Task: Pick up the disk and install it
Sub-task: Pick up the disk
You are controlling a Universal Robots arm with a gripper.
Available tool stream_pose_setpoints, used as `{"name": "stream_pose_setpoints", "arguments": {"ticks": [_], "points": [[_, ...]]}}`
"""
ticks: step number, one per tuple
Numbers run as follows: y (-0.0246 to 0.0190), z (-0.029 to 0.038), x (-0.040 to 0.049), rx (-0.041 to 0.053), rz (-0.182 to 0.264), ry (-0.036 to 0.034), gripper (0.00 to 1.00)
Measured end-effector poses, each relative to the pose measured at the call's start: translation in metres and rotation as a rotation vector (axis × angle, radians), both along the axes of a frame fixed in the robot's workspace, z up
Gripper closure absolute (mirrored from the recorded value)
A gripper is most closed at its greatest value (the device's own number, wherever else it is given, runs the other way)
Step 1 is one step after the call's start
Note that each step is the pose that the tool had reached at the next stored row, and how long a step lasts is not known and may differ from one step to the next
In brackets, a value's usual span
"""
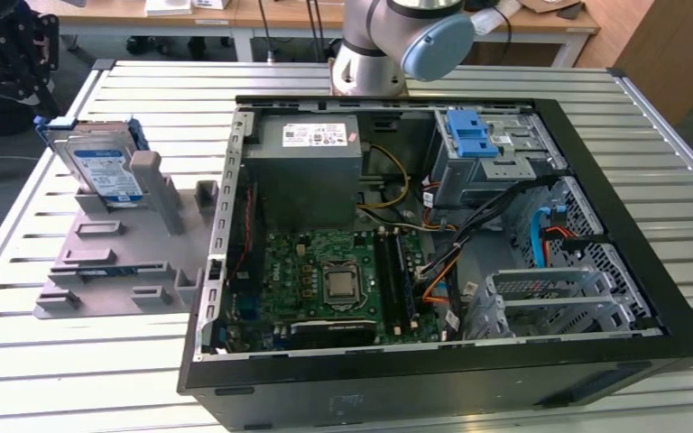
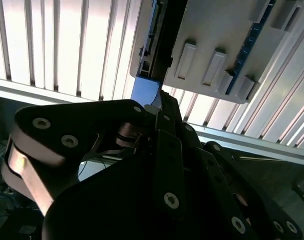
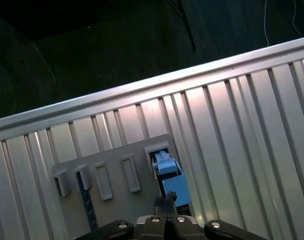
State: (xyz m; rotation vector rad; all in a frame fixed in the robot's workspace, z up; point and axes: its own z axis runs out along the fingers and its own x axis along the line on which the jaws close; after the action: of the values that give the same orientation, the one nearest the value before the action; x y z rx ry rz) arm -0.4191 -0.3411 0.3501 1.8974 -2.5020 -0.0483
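1. The disk [image 1: 104,170] stands on edge in a slot at one end of a grey holder [image 1: 112,262], with its labelled face and blue frame showing in the exterior view.
2. In both wrist views the disk [image 3: 166,172] [image 2: 151,45] is seen edge-on at that same end of the holder [image 3: 112,165] [image 2: 216,45]. A blue part of its frame points toward the camera.
3. The gripper [image 3: 166,201] hangs over that end of the holder, in line with the disk's narrow edge. In the second wrist view the tip of the gripper [image 2: 160,106] lies just beside the blue frame. Whether it touches I cannot tell.
4. The gripper looks pressed together, pinching nothing; the disk sits free in the holder.
5. The holder rests on a slatted metal desk [image 1: 142,81], and its other slots are bare apart from a dark blue strip seen in the wrist views.
6. Just beside the holder lies an open computer case [image 1: 443,361], with its side wall running along the holder.
7. Inside the case, a grey power supply [image 1: 304,171] sits in the corner nearest the holder's disk end. A green motherboard [image 1: 328,271] lies next to it, and a drive cage with a blue latch [image 1: 469,133] stands further from the holder.
8. The arm [image 1: 395,36] rises from the desk beyond the case, away from the holder.
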Motion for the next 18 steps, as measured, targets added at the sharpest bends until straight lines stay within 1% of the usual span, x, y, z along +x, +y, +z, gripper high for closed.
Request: {"name": "stream_pose_setpoints", "arguments": {"ticks": [5,8,11,18], "points": [[0.0,-0.0009,0.0,-0.0001,0.088,-0.0007,0.89],[0.0,-0.001,0.0,-0.0001,0.121,-0.0016,0.89],[0.0,-0.0011,0.0,-0.0003,0.141,-0.0018,0.89],[0.0001,-0.0011,0.0,-0.0007,0.143,-0.0017,0.89]]}}
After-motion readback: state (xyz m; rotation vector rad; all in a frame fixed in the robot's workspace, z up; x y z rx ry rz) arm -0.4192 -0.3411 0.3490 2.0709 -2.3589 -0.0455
